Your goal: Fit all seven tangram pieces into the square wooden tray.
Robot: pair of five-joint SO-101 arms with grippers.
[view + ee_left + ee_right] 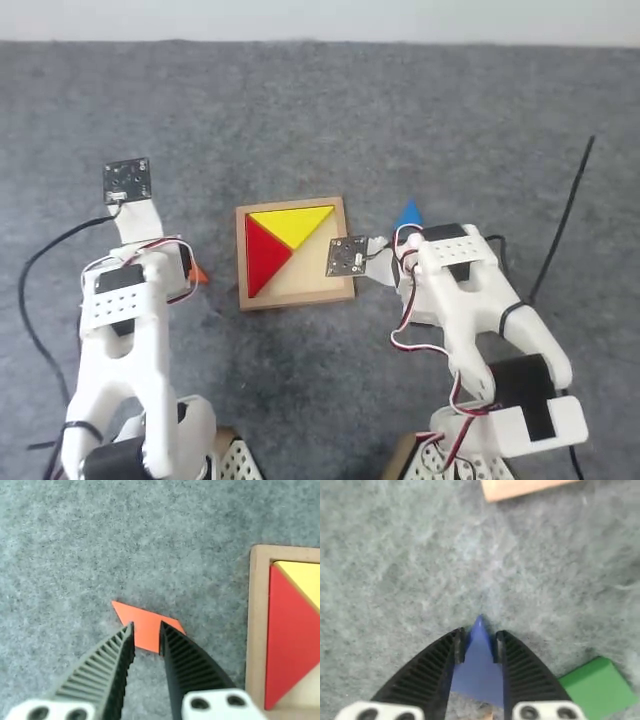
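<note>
Left tool (146, 626) narrowly parted, tips over orange piece (142, 617) on counter, beside tray (296, 299). Right tool (479, 632) clenched on blue triangle (480, 666). I count 2 seated: red triangle (262, 258), yellow triangle (290, 225).

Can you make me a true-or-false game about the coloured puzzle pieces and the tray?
1. The tray has a yellow piece and a red piece in it. True.
2. All seven pieces are in the tray. False: only those two are; the orange piece, blue piece and green piece are outside it.
3. The orange piece is right at the left gripper. True.
4. The green piece is beside the orange one. False: it lies near the blue piece.
</note>
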